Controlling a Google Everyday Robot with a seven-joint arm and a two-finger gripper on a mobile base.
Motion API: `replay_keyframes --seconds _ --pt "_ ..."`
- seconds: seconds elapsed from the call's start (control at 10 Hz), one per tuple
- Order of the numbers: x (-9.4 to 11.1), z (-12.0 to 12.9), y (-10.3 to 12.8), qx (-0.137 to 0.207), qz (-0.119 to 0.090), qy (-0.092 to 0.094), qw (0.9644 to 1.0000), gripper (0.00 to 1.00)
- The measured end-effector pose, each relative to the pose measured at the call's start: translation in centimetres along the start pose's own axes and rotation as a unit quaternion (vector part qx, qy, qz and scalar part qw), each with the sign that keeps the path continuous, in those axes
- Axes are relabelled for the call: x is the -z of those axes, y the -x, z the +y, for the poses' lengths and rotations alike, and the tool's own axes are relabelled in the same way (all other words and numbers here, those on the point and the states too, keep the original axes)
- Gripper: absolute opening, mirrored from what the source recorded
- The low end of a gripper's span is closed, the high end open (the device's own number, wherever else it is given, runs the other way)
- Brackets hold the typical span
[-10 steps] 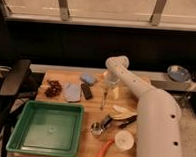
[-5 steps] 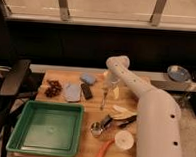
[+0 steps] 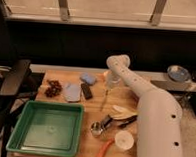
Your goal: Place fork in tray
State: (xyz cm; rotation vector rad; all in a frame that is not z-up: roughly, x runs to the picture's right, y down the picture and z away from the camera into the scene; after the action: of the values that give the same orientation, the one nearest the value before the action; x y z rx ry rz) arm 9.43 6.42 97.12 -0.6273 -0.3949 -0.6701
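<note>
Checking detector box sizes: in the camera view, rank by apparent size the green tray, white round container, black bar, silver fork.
1. Large rectangular green plastic tray
2. Round white container
3. Black bar-shaped item and slim silver fork: alike, unranked.
The gripper hangs just above the fork.

One camera only. It sits high on my own side of the surface (image 3: pixel 89 148), looking forward and down, mid-range. The tray (image 3: pixel 55 105) lies low and left in view; my arm (image 3: pixel 157 116) rises right of the tray; my jaws hang beyond the tray's far right corner.
</note>
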Motion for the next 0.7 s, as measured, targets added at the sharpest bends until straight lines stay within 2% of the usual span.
replay_keyframes --seconds 0.1,0.2,0.6,0.7 --pt "-0.18 0.02 0.05 -0.001 -0.002 -0.001 1.0 0.0" --pt "-0.45 0.02 0.04 -0.005 -0.005 -0.011 0.9999 0.0" --pt "-0.08 0.07 0.2 -0.004 -0.003 -0.009 0.9999 0.0" --pt "0.35 -0.03 0.49 -0.005 -0.002 -0.015 0.9999 0.0"
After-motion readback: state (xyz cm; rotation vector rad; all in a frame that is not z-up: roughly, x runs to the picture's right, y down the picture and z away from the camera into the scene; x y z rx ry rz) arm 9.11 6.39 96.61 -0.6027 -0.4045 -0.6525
